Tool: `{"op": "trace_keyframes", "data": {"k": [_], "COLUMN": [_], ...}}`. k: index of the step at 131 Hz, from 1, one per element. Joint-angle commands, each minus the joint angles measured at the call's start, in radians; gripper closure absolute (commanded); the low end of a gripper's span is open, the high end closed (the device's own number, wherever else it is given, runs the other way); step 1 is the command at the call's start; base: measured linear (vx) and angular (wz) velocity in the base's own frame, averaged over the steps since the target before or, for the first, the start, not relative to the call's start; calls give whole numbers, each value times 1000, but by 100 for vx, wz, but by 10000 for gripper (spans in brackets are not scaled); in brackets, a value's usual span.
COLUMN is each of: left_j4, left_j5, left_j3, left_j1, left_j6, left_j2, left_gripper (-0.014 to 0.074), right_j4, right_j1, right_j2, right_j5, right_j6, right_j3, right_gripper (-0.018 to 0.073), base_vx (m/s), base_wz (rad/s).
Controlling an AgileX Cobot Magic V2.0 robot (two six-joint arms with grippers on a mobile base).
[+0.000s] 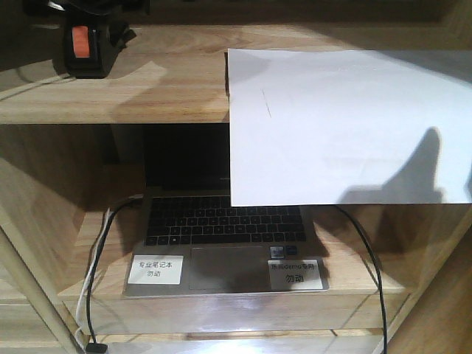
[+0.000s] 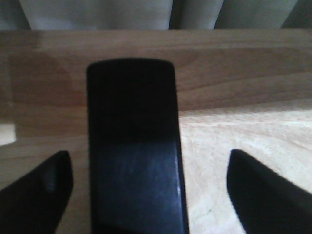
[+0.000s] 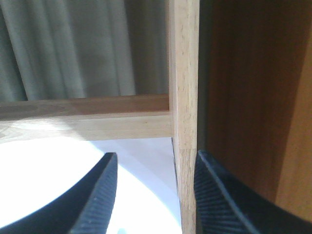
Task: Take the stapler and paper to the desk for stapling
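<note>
Black with an orange label on its rear, the stapler [image 1: 88, 46] sits at the far left of the upper shelf [image 1: 147, 96] of a wooden shelf unit, its long body pointing away toward the curtain [image 2: 97, 14]. The left gripper [image 2: 146, 156] is spread wide, one finger on either side of it and neither touching as far as the wrist view shows. That straddle looks like the line-up for closing across the narrow sides, the sensible way to hold something long and slim.

To the right on the same shelf lies the paper [image 1: 346, 125]. Its near half hangs past the shelf's front edge and hides part of the screen of the laptop [image 1: 221, 221] below. I'd judge the overhang is what makes the sheet takeable: flat on wood it offers nothing to pinch, while a free edge does. The right gripper [image 3: 156, 156] is also spread and holds nothing, up by the sheet's right edge where the shelf's upright post [image 3: 184, 97] stands. The paper is glared out there, so I cannot tell whether a finger is over the sheet or just beside it.

Two white labels [image 1: 155, 269] sit on the laptop's palm rest, and cables [image 1: 99, 251] trail down either side. Neither item has left the shelf, and the desk is not in any view.
</note>
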Motion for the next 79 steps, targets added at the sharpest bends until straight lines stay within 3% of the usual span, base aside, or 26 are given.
{"op": "trace_keyframes", "data": {"k": [1,21,35,62,79], "left_j4": [10,11,11,9,7], "left_j5": [-48,-34,-34,-28,-26], "left_j3": [-27,-27,-27,-27,-27], "left_j1": [1,1,1,1,1], "left_j6": [-1,-1,-1,36,75], "left_j2": [-44,-44,-48,-51,-61], "left_gripper": [42,146,265,606,604], "right_j4": [-8,-8,-8,-8,-8], "right_j1": [-8,-8,-8,-8,-8], "right_j2": [9,9,9,9,9], "right_j5": [-71,-72,-72,-72,-72], "right_j6": [0,0,0,0,0], "right_j3": [-26,-26,-26,-26,-26], "right_gripper": [218,218,218,218,218], "base_vx": [0,0,0,0,0], "base_wz": [0,0,0,0,0]}}
